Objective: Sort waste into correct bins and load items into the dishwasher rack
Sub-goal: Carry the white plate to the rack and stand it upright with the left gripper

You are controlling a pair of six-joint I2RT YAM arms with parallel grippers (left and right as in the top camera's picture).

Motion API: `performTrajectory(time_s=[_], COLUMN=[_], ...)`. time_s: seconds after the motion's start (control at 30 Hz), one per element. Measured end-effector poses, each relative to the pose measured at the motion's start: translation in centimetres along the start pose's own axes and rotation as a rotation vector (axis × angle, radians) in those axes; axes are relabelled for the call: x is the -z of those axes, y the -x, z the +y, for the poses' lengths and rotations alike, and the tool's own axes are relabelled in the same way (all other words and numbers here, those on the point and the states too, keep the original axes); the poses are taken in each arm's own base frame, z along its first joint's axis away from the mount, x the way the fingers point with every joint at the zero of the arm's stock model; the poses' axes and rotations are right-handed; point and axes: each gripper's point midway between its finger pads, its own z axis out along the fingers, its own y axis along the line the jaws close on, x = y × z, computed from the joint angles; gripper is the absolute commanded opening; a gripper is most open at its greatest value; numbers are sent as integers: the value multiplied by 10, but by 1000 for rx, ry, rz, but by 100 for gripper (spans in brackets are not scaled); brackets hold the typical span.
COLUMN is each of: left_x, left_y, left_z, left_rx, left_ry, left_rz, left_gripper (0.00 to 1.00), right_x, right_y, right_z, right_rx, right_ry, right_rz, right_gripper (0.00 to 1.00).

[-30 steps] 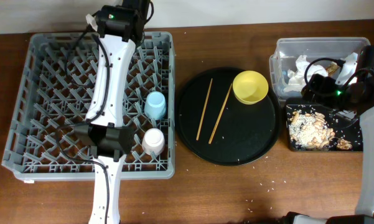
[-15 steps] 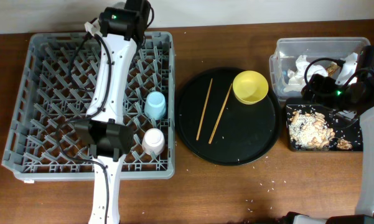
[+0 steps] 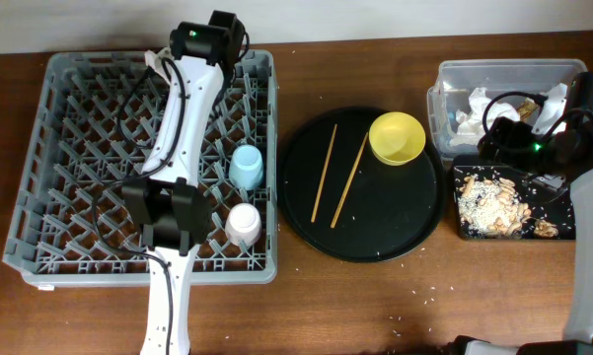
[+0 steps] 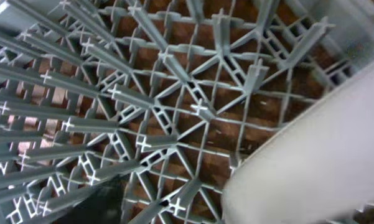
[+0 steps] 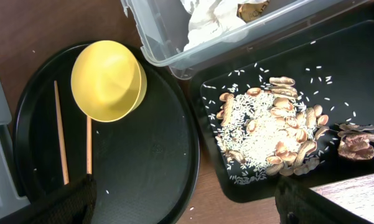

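My left gripper [image 3: 225,32] hangs over the grey dishwasher rack [image 3: 59,128]. In its wrist view one dark finger [image 4: 93,202] shows at the lower left, jaws apart. A blurred white surface [image 4: 311,143], apparently the plate, fills the lower right. The plate is hidden overhead. The light blue cup [image 3: 245,166] and the small white cup [image 3: 243,225] sit in the rack. The yellow bowl [image 3: 396,136] [image 5: 109,79] and the chopsticks [image 3: 324,173] [image 5: 60,134] lie on the round tray. My right gripper [image 5: 196,211] [image 3: 503,143] hangs open and empty over the black bin's far-left corner.
The round black tray [image 3: 395,222] lies between rack and bins. The clear tub [image 3: 508,74] [image 5: 168,37] holds tissues [image 5: 208,15] and a wrapper [image 5: 249,7]. The shallow black tray [image 3: 564,232] [image 5: 361,56] holds nut scraps [image 5: 355,143] and rice. Rice grains dot the table.
The left wrist has moved down and its jaws have come apart. The right arm has not moved.
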Motion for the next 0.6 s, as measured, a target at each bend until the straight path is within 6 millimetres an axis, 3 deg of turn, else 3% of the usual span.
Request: performTrajectory(time_s=[0.27, 0.37, 0.47, 0.6], left_x=[0, 7, 25, 70], left_y=[3, 8, 15, 14], left_z=[4, 2, -5, -30], left_rx=[-127, -220, -305, -442], left_ry=[19, 0, -56, -245], left_rz=[-18, -35, -70, -105], left_gripper=[70, 75, 85, 85], right_x=[0, 0, 0, 0], right_y=[4, 5, 5, 5], right_z=[3, 6, 7, 8], right_rx=[4, 5, 5, 5], right_ry=[14, 32, 41, 46], right_rz=[-14, -18, -18, -19], right_gripper=[93, 93, 93, 93])
